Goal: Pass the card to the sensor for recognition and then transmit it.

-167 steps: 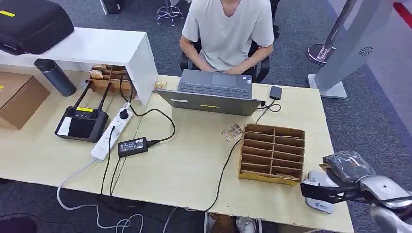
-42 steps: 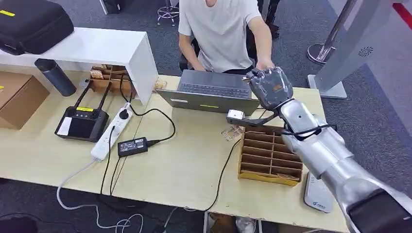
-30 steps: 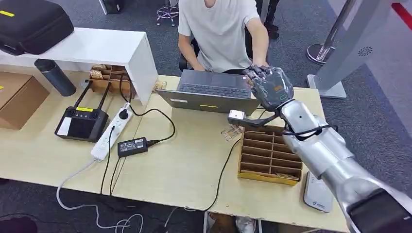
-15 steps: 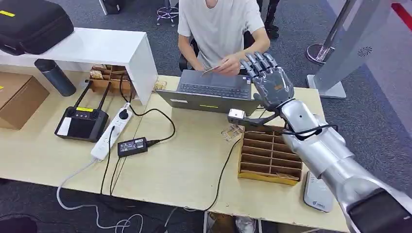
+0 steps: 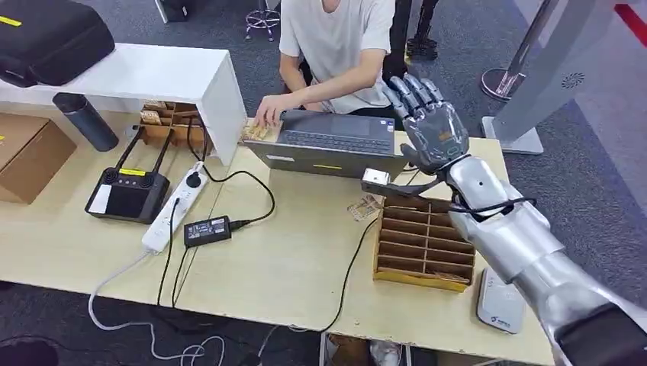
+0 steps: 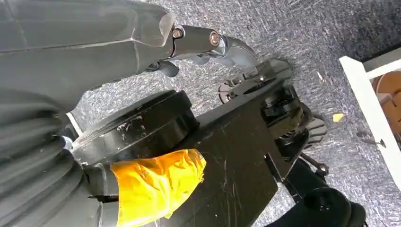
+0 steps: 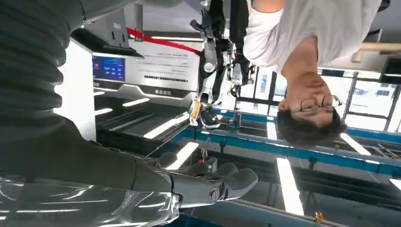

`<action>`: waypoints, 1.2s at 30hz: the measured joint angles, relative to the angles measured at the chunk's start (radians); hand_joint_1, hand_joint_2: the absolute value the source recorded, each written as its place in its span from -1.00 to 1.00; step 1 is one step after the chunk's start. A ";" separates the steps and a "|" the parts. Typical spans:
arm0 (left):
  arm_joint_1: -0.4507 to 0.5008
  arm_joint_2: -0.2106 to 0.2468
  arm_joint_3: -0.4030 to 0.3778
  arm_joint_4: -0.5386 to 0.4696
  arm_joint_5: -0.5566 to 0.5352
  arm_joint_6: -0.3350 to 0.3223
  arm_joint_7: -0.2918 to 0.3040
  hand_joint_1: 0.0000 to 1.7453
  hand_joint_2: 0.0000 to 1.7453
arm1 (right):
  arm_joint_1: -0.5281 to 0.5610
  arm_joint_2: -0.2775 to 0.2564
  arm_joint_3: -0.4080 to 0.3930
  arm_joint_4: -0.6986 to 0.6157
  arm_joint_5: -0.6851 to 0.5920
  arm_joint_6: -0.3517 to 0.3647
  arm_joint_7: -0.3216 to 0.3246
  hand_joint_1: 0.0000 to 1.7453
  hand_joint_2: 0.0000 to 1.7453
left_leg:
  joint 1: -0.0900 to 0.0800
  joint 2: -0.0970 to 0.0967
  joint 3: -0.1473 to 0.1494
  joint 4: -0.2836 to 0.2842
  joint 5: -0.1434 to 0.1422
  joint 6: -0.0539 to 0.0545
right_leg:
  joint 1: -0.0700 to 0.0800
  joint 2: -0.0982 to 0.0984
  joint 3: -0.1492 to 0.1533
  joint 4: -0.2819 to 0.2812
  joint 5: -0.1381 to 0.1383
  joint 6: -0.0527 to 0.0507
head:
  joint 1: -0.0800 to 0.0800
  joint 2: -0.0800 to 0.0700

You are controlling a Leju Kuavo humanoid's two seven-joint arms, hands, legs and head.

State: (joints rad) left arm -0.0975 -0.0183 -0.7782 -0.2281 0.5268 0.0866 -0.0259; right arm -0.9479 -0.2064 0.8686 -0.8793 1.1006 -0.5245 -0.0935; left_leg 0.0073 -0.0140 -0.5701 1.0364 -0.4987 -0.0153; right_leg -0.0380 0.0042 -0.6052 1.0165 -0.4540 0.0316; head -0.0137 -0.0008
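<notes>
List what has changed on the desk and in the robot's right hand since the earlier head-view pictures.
The right hand rose from the sensor at the desk's near right corner to beside the laptop. It gave up the card: its fingers are now spread and it holds nothing. The person's hand, which took the card, moved across to the cards beside the laptop. The laptop, the cardboard organizer and the power strip stayed put.

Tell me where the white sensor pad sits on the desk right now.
In the head view the white sensor pad lies flat at the desk's near right corner, just right of the cardboard divider tray and beneath the raised right arm.
</notes>
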 joint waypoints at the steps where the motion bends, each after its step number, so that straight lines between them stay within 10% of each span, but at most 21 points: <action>1: 0.000 0.000 0.000 0.000 0.000 0.000 0.000 -1.00 1.00 | 0.005 -0.005 -0.003 -0.013 -0.001 0.002 0.001 -1.00 1.00 | 0.000 0.000 0.000 0.000 0.000 0.000 | 0.000 0.000 0.000 0.000 0.000 0.000 | 0.000 0.000; 36: 0.042 -0.001 0.040 0.000 0.116 0.026 -0.064 -1.00 1.00 | 0.515 -0.339 -0.249 -0.769 0.008 -0.075 0.037 -1.00 1.00 | 0.001 -0.001 -0.001 0.000 -0.001 0.001 | 0.001 -0.002 0.000 -0.002 -0.001 0.000 | 0.000 0.000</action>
State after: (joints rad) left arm -0.0553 -0.0195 -0.7385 -0.2281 0.6427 0.1129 -0.0897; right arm -0.4332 -0.5458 0.6200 -1.6479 1.1082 -0.5996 -0.0561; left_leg 0.0080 -0.0155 -0.5710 1.0363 -0.5001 -0.0148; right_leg -0.0370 0.0023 -0.6052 1.0149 -0.4548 0.0320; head -0.0137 -0.0008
